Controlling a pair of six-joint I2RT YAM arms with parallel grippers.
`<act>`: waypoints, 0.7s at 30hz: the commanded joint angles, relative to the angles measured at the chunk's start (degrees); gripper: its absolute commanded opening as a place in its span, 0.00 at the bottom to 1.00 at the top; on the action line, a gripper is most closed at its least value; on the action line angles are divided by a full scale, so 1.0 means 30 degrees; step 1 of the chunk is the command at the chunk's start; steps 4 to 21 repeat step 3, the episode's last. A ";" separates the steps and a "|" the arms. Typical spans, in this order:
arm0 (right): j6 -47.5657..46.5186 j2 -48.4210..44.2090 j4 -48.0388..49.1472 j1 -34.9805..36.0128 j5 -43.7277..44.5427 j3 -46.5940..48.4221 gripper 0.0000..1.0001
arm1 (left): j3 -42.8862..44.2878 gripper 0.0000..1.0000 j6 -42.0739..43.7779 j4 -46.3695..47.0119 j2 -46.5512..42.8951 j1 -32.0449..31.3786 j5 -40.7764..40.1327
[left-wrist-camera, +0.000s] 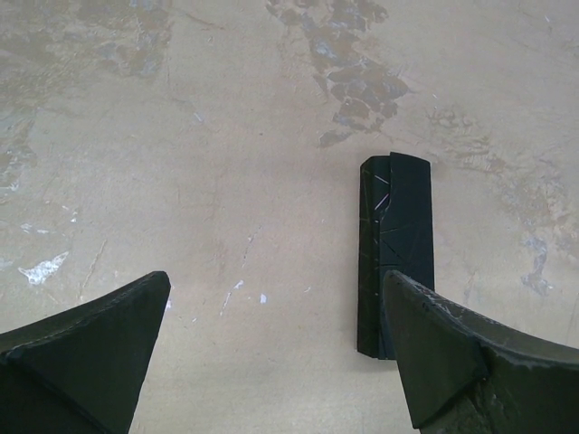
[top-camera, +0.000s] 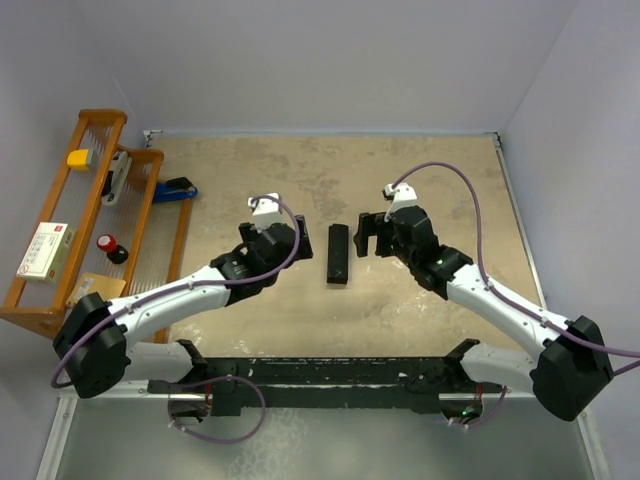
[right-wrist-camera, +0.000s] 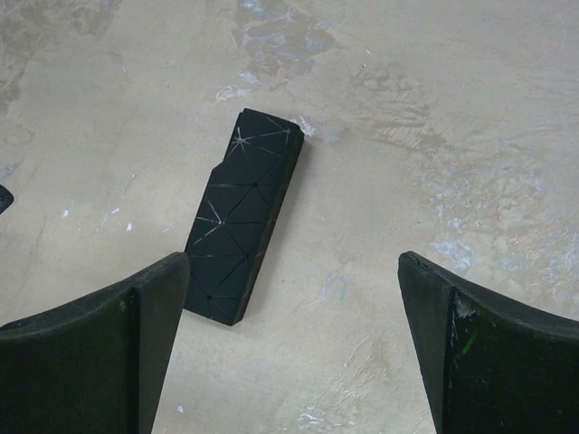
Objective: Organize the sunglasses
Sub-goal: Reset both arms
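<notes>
No red-framed sunglasses show on the table in any view. A closed black oblong case (top-camera: pixel 338 255) lies on the tan tabletop between the two arms. My left gripper (top-camera: pixel 278 238) is open and empty, just left of the case. In the left wrist view the case (left-wrist-camera: pixel 395 253) lies ahead, by the right finger (left-wrist-camera: pixel 452 353), with bare table between the jaws (left-wrist-camera: pixel 276 362). My right gripper (top-camera: pixel 371 236) is open and empty, just right of the case. In the right wrist view the case (right-wrist-camera: pixel 242 217) lies ahead on the left, by the left finger (right-wrist-camera: pixel 118 353), and outside the gap (right-wrist-camera: pixel 294 353).
A wooden rack (top-camera: pixel 80 230) stands at the left edge. It holds a yellow item (top-camera: pixel 77 158), a white box (top-camera: pixel 45 250) and a small red and black item (top-camera: pixel 110 247), too small to identify. A blue object (top-camera: pixel 176 190) lies beside the rack. Walls close in the back and right.
</notes>
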 commanded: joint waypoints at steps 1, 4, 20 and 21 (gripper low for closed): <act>0.0269 -0.0115 0.0280 0.0051 0.0246 -0.0180 0.99 | 0.0278 0.99 0.0619 0.0781 -0.0631 -0.0091 -0.0260; 0.0266 -0.0072 0.0323 0.0044 0.0267 -0.0179 0.99 | 0.0486 0.99 0.0634 0.0562 -0.0598 -0.0076 -0.0317; 0.0266 -0.0072 0.0323 0.0044 0.0267 -0.0179 0.99 | 0.0486 0.99 0.0634 0.0562 -0.0598 -0.0076 -0.0317; 0.0266 -0.0072 0.0323 0.0044 0.0267 -0.0179 0.99 | 0.0486 0.99 0.0634 0.0562 -0.0598 -0.0076 -0.0317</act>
